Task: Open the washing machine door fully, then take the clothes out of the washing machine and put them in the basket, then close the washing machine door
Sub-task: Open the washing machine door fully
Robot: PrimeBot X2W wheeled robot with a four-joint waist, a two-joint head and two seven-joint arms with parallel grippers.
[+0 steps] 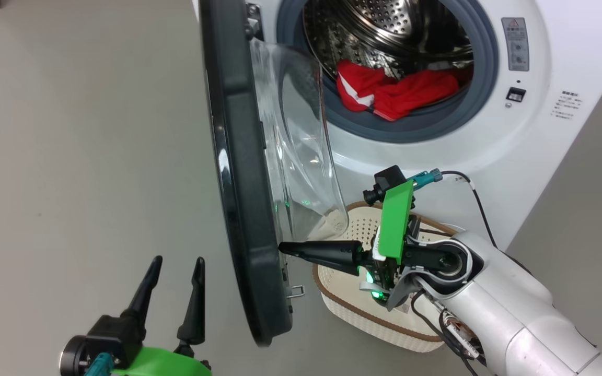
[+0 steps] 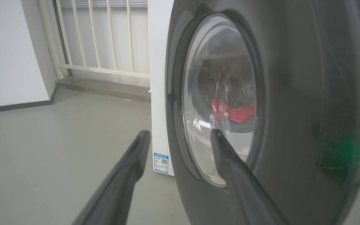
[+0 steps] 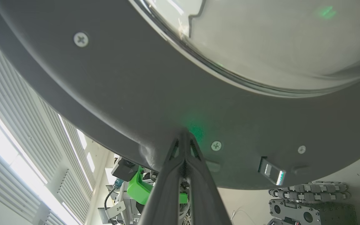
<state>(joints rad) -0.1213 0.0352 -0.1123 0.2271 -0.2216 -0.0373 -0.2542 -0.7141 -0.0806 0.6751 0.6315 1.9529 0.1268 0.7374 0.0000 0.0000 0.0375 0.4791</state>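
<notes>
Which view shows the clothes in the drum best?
Head view: the red clothes lie in plain sight at the front of the steel drum, seen straight through the open doorway. The left wrist view has them small and distorted behind the glass of the washing machine door. The right wrist view faces that door's inner rim.

We take this for a robotics test room or lab set up as a laundry corner, not a lived-in home: the white washing machine stands alone on a bare grey floor, with a small basket set on that floor before it. Around it we see a plain white wall with a dark skirting strip and a white barred railing above a low grey step. In the right wrist view we also make out a dark metal box with a segmented cable chain, workshop gear rather than household furniture.
</notes>
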